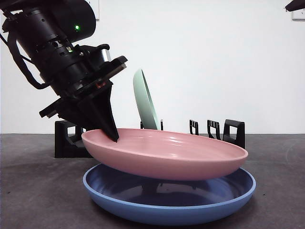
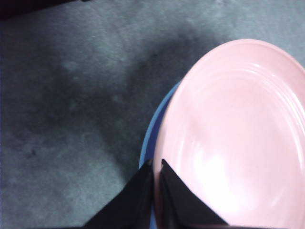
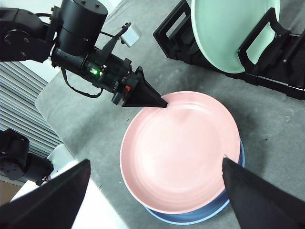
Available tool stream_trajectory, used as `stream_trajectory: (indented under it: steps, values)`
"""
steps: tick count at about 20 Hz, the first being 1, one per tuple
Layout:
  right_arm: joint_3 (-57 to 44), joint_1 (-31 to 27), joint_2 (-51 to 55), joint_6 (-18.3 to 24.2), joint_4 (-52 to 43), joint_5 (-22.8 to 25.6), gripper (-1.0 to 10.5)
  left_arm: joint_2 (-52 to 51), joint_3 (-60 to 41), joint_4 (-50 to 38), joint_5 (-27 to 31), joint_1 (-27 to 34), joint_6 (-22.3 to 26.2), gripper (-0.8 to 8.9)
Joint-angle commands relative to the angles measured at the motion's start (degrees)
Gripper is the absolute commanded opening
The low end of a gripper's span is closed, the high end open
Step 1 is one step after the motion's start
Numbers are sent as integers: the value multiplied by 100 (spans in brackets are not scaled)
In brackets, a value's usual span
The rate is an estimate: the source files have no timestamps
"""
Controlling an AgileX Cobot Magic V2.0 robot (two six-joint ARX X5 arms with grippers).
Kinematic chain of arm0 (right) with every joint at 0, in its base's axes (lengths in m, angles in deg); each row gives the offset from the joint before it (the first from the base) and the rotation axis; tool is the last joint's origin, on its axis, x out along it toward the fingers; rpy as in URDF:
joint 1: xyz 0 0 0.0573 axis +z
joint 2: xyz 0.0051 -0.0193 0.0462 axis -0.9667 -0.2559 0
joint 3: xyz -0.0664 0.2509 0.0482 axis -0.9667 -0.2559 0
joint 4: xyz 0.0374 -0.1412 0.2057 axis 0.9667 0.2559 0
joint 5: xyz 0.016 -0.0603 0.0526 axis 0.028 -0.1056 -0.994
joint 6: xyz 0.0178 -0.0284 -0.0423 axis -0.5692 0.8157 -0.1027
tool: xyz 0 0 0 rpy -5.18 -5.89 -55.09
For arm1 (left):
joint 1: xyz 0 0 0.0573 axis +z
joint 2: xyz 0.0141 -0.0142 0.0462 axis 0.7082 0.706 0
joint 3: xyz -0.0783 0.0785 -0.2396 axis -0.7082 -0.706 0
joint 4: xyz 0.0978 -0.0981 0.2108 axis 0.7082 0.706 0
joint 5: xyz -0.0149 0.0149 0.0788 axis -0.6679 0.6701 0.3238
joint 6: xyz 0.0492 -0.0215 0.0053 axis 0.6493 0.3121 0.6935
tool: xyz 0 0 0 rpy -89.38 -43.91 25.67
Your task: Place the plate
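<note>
Behind the stacked plates stood a black dish rack (image 1: 217, 130) on the grey tabletop (image 1: 33, 191), and it held one pale green plate (image 1: 145, 100) upright in a slot — the other slots that showed were bare. Three plates were in sight: the green one in the rack, a blue plate (image 1: 171, 202) lying flat on the tabletop, and a pink plate (image 1: 167, 155) over the blue one, tilted so that its gripped edge sat higher than its far edge. The left tool (image 1: 114, 136) was clenched on the pink plate's rim, one jaw above and one below, the arm slanting down from the upper side of the front view. The right tool (image 3: 152, 195) hung high over the stack, its jaws spread wide apart and grasping nothing — well clear of both plates.
</note>
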Motion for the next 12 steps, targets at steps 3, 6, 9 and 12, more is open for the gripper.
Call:
stream_trajectory:
  steps: [3,6,9,12]
  values:
    - [26,22,-48,-17,-63,0,443,85,59,-83,2,-144,-70,6]
    - [26,22,-48,-20,-63,0,442,85,59,-26,144,-308,-68,7]
    - [24,22,-48,-24,-59,-2,442,85,59,-33,483,-437,-63,29]
    - [24,22,-48,-37,-57,-2,443,85,59,-39,483,-461,-70,111]
